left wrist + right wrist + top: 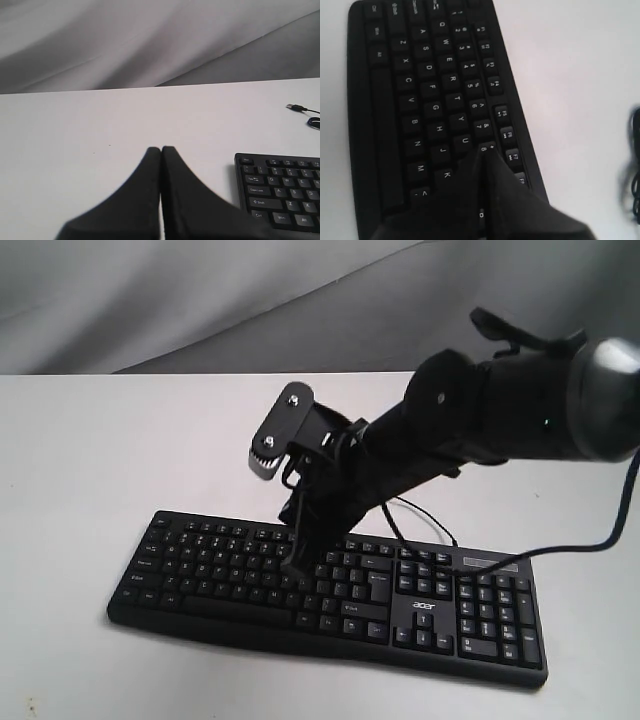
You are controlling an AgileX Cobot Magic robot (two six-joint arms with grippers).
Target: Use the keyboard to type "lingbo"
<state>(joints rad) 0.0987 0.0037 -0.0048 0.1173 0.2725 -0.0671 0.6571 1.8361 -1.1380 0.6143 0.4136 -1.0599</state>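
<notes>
white table [80, 490] fills the exterior view; grey cloth [200, 300] hangs behind it at 12 o'clock.

keyboard [350, 610]: black, full-size, lies flat on the table at lower centre of the exterior view. long axis runs 9 o'clock to 3 o'clock, with the 3 o'clock end dipping slightly toward 4. number pad at the 3 o'clock end, esc corner at 9. space-bar edge faces 6 o'clock, function row faces 12. legends read upright from the 6 o'clock side.

right arm [520, 400]: enters from 2 o'clock and slopes down over the function row toward the main key block.

right gripper [297, 562]: fingers pressed together, nothing held. the tip sits over the letter block; in the right wrist view it [482, 150] covers the spot bordered by the u, 8 and k keys. cannot tell whether it touches a key.

left gripper [161, 150]: fingers closed against each other, empty, above bare table just off the keyboard's esc end.

cable [420, 515]: thin, black, loops on the table behind the keyboard. usb plug [296, 107] lies loose on the table.

acer logo [423, 607]: white, beside the number pad.
</notes>
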